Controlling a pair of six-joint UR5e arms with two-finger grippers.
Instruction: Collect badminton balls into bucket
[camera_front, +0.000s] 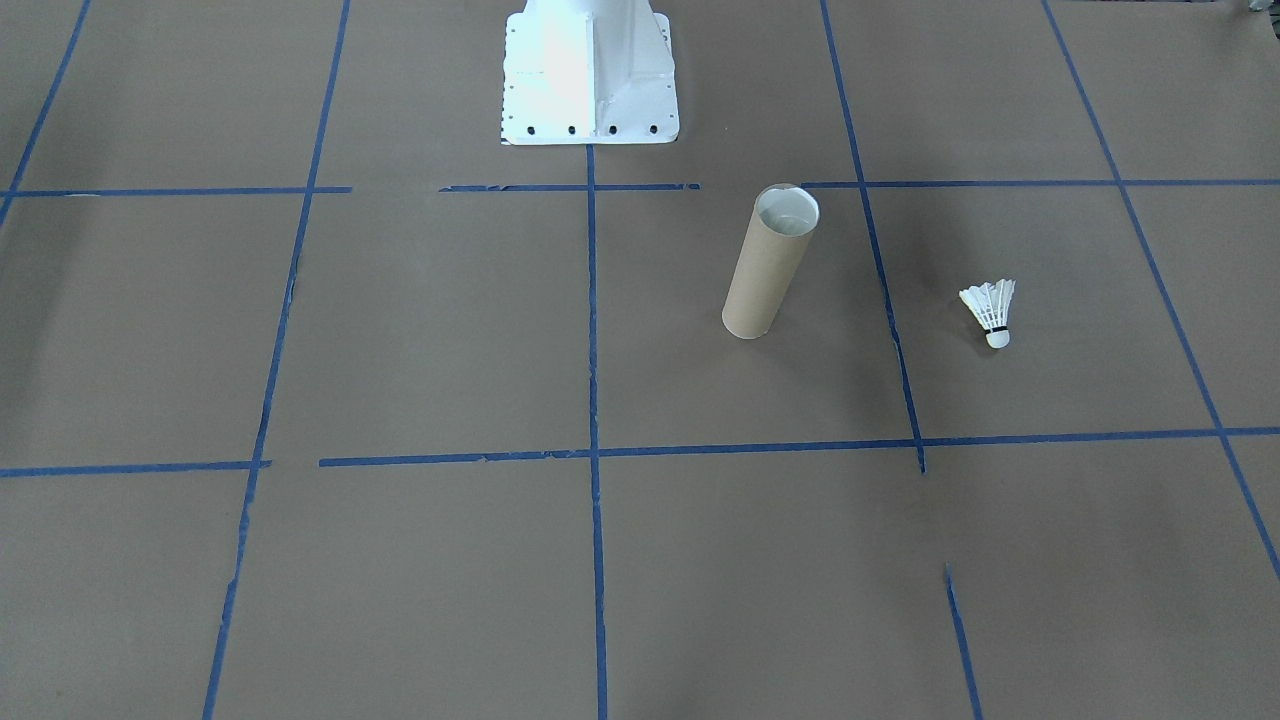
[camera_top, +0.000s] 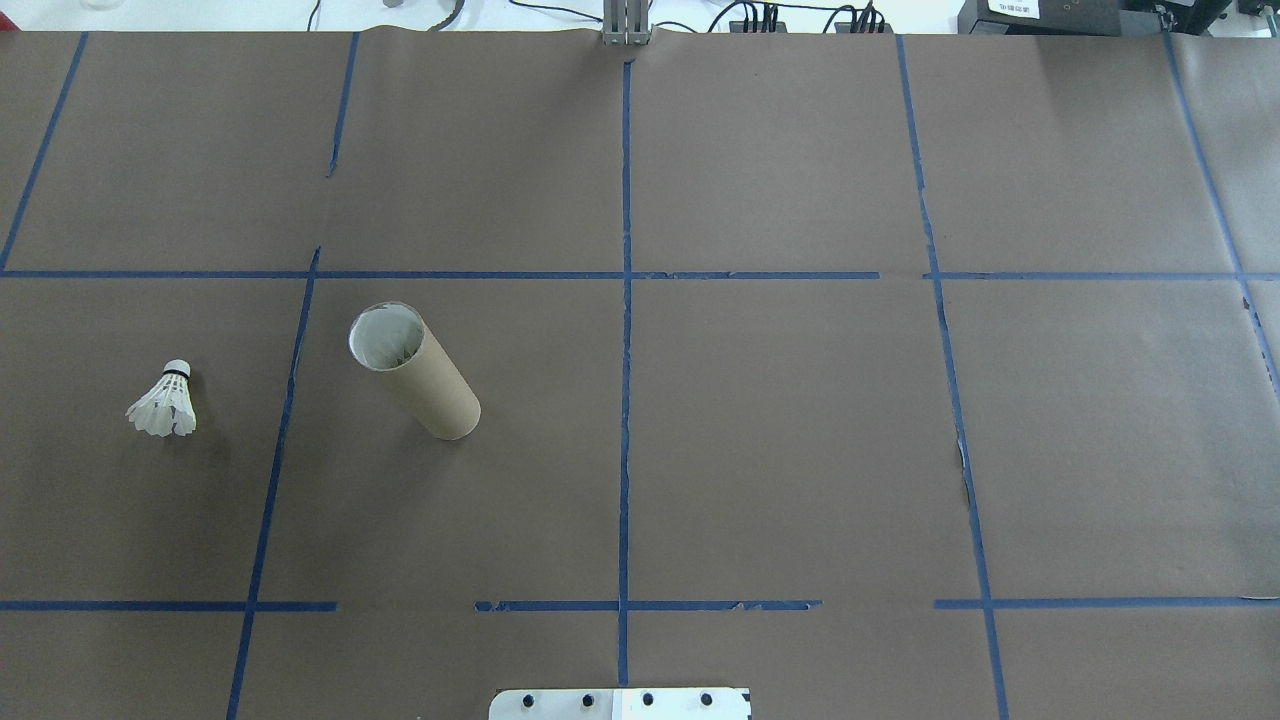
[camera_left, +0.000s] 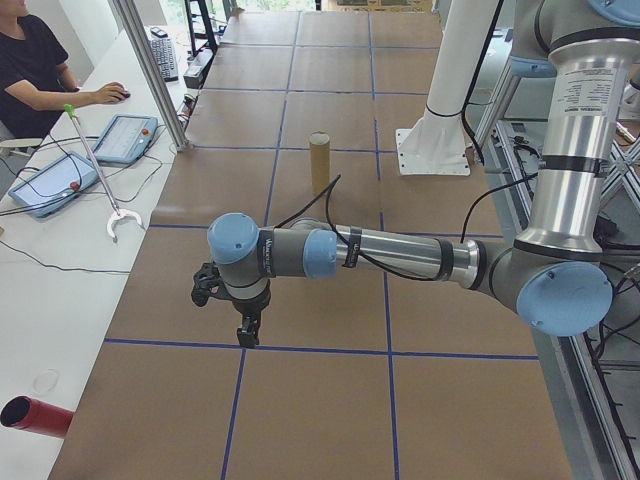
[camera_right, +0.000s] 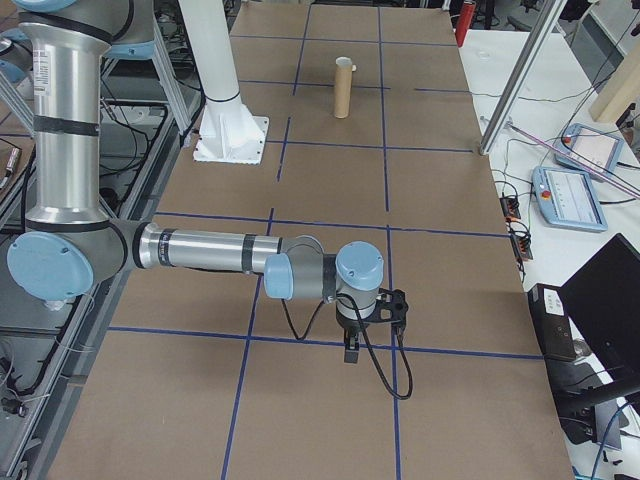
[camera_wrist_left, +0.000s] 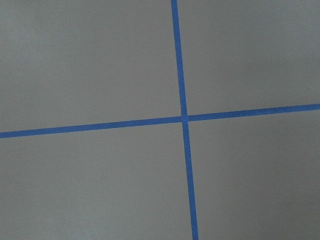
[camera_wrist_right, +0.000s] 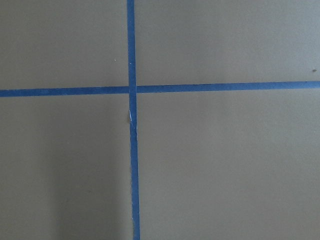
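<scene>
Lying well apart from both jaws: shuttlecock, beside tube; jaw state unclear.

both arms are silver-grey metal tubes with light-blue joint caps and black bands at the links. the left arm carries a looping black cable to its black tool. the right arm ends in a like black tool, cable trailing. the white base shows dark bolt holes along its flange.
</scene>
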